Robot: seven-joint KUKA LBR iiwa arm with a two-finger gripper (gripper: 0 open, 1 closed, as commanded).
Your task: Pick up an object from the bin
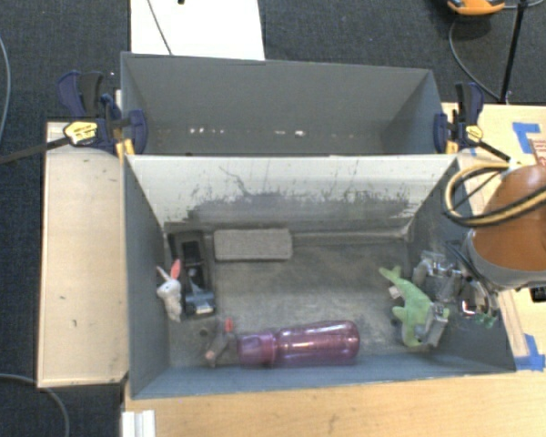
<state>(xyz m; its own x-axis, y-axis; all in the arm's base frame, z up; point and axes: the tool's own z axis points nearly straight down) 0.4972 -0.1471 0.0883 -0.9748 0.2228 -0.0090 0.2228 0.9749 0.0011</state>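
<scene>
Gripper (439, 300): low at the right end of the bin (282, 107), touching or just beside a green soft toy (406, 304). Apart or clamped: cannot tell. Advice: centre on the toy's body, clear of the wall. Beyond: purple bottle (300, 344), grey block (252, 244).

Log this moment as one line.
gripper | beside green toy, right side of bin | purple bottle untouched at front

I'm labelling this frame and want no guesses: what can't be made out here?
Camera view:
Green toy: right side covered by the gripper; held or not, unclear.
Small dark thing left of the purple bottle: too small to identify.
Black object: partly hidden by the white toy.
</scene>
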